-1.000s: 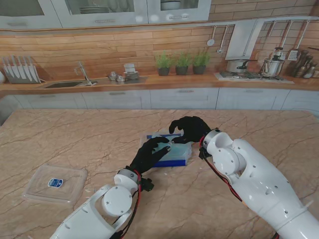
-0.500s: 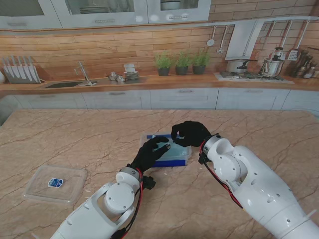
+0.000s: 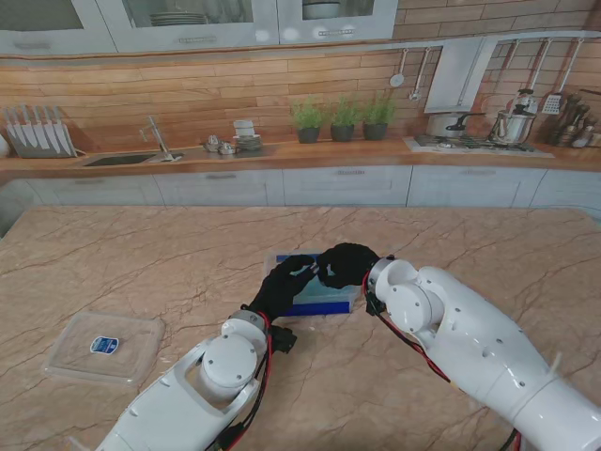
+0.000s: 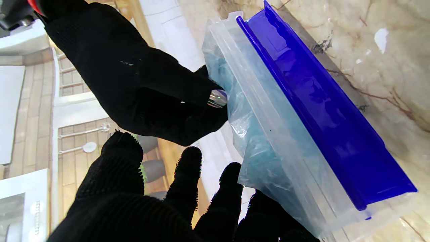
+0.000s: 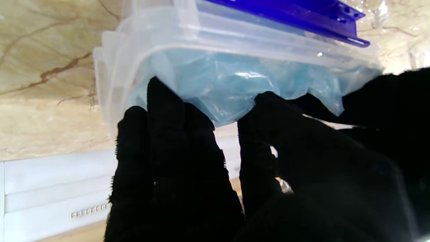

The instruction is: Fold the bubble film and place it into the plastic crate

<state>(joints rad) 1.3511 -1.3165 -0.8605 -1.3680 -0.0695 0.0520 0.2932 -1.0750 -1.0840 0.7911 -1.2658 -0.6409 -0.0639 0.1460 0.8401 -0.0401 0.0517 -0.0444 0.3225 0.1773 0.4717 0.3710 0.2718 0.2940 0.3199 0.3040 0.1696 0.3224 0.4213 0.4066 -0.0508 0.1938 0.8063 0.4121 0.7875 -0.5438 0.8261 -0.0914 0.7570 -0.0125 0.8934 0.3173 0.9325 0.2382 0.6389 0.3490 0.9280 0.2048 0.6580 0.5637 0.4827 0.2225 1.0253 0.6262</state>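
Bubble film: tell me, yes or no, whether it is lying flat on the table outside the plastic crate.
No: the bubble film sits bunched inside the plastic crate, with the right hand pressing on it.

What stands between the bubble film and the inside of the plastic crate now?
Nothing visible does. The bubble film already lies inside the plastic crate, and both the left hand and the right hand press on it from the open top. The lid lies apart, to the left.
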